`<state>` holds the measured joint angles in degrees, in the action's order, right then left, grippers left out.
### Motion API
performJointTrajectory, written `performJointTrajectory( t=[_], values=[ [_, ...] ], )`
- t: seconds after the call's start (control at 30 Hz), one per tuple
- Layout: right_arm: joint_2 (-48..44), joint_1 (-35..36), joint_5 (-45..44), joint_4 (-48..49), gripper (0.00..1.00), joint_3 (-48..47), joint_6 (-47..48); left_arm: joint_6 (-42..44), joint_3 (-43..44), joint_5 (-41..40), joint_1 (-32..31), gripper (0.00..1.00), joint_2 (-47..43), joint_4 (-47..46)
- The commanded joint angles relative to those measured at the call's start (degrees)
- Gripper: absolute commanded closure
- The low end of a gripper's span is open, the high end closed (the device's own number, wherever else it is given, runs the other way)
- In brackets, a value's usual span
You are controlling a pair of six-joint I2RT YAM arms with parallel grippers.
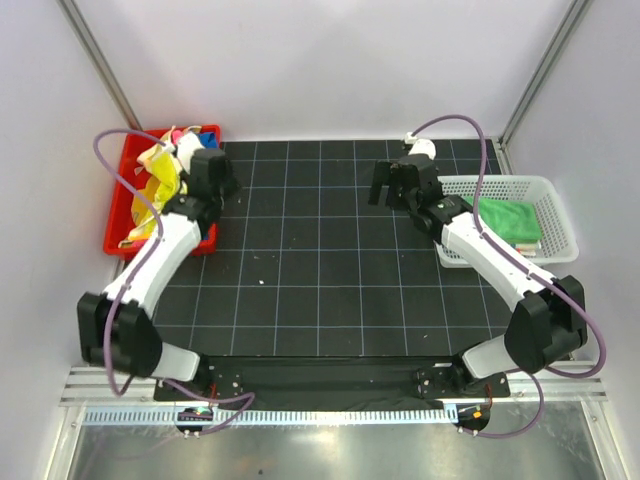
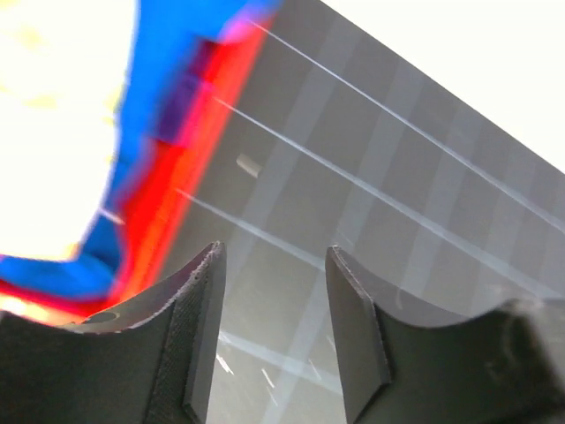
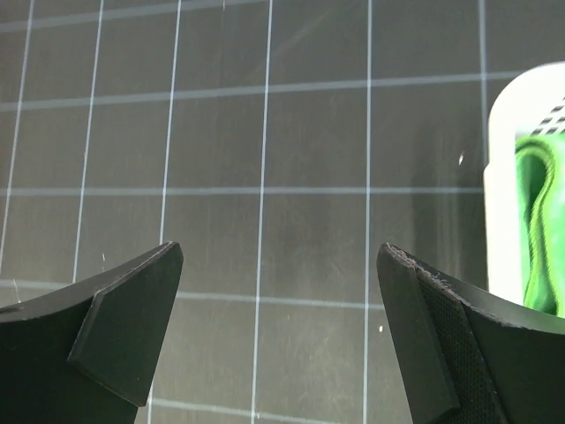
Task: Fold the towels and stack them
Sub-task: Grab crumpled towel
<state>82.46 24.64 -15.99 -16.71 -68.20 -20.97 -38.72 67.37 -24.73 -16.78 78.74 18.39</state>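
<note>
Several crumpled towels lie in the red bin [image 1: 122,215] at the far left: a yellow towel [image 1: 160,180] on top and a blue towel [image 1: 206,133] at the far corner. My left gripper [image 1: 222,185] hovers over the mat just right of the bin, open with nothing between its fingers. In the left wrist view the left gripper [image 2: 274,252] shows only mat in its gap, with the blue towel [image 2: 154,106] blurred at the left. A folded green towel [image 1: 508,220] rests in the white mesh basket [image 1: 556,190]. My right gripper [image 1: 390,192] hangs wide open and empty left of the basket.
Under both arms lies a black gridded mat [image 1: 320,270]. The right wrist view shows the right gripper [image 3: 280,252] over bare mat, with the basket rim [image 3: 499,177] and the green towel [image 3: 538,221] at its right edge. White walls enclose the table.
</note>
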Motion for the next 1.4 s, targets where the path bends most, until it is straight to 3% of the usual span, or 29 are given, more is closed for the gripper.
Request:
performJointTrajectory(
  t=[0.0,0.23,0.53,0.83,1.37],
  values=[
    [-4.0,-0.1,4.5,0.2,0.0,1.9,0.4,3.3,6.6,-6.7,6.9,0.46,6.8,3.4],
    [-7.4,-0.1,10.8,0.6,0.0,6.4,0.1,12.0,22.4,-7.6,16.2,0.45,22.6,4.7],
    [-8.8,-0.1,11.2,-0.3,0.0,7.1,1.2,15.7,28.4,-10.0,16.5,0.48,31.7,7.6],
    [-9.1,-0.1,11.1,-0.3,0.0,7.6,1.6,16.5,25.3,-14.2,19.6,0.48,31.4,5.5],
    [-8.5,-0.1,11.9,0.1,0.01,7.6,1.5,16.4,19.6,-7.0,20.5,0.51,31.0,-1.2]
  ],
)
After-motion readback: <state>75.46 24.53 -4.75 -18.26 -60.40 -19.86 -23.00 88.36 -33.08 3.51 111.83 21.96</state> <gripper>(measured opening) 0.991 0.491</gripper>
